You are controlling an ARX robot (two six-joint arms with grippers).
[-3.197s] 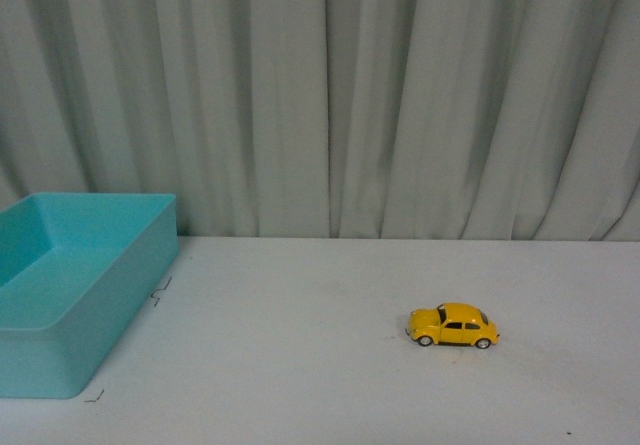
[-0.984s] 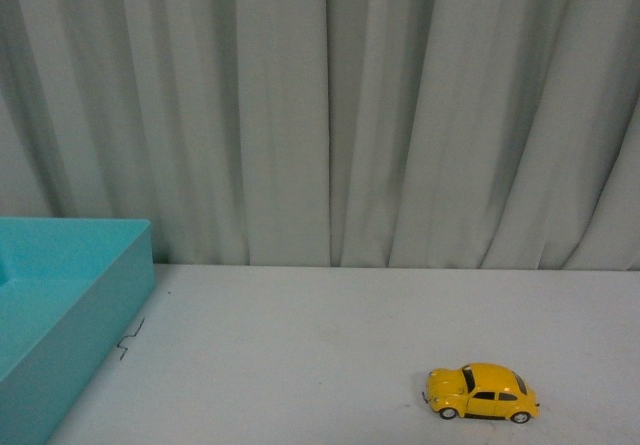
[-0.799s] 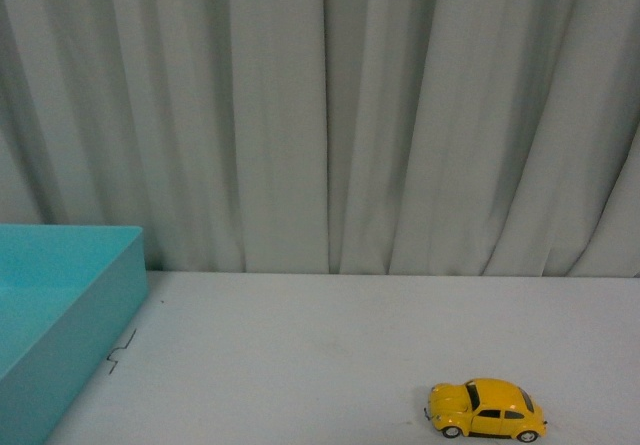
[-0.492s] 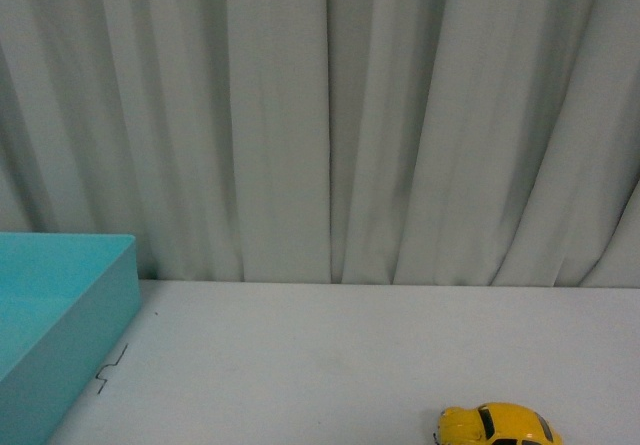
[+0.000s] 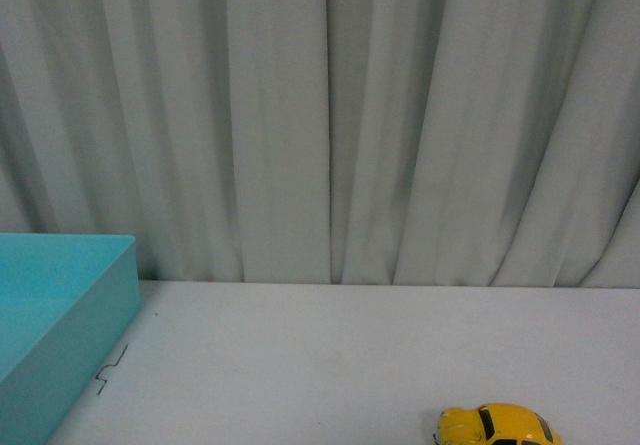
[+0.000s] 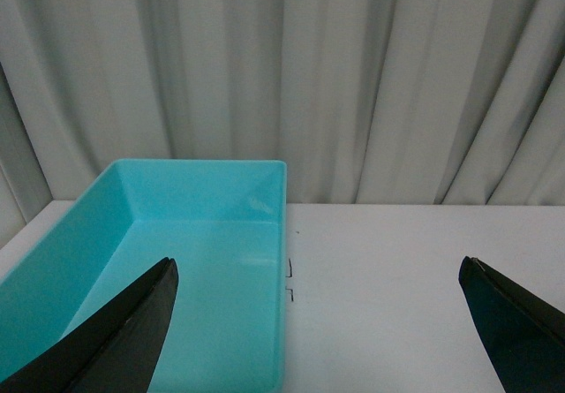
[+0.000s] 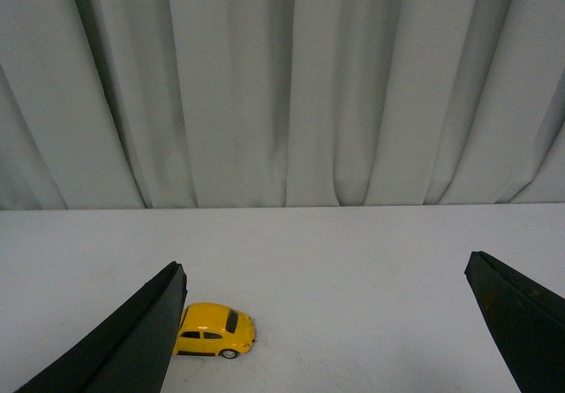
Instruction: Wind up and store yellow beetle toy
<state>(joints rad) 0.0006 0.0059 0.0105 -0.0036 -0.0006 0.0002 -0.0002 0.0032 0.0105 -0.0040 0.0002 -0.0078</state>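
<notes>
Front: beetle toy (image 5: 497, 425) on desk (image 5: 330, 355), near edge, my right side, well apart from teal box (image 5: 70, 315) at left; no arms seen.
L wrist: left fingers (image 6: 132, 322) wide, empty, box ahead.
R wrist: right fingers (image 7: 146, 336) wide, empty, toy ahead.
Prob. light, stiff, glossy/slippery; pinch across doors.

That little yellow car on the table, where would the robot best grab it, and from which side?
Probably across its two flanks at the doors, coming down from above. The yellow beetle toy stands upright on its wheels on the table, so both sides are free, and they look flatter than the rounded, glossy roof. The open right gripper already has it in view.
</notes>
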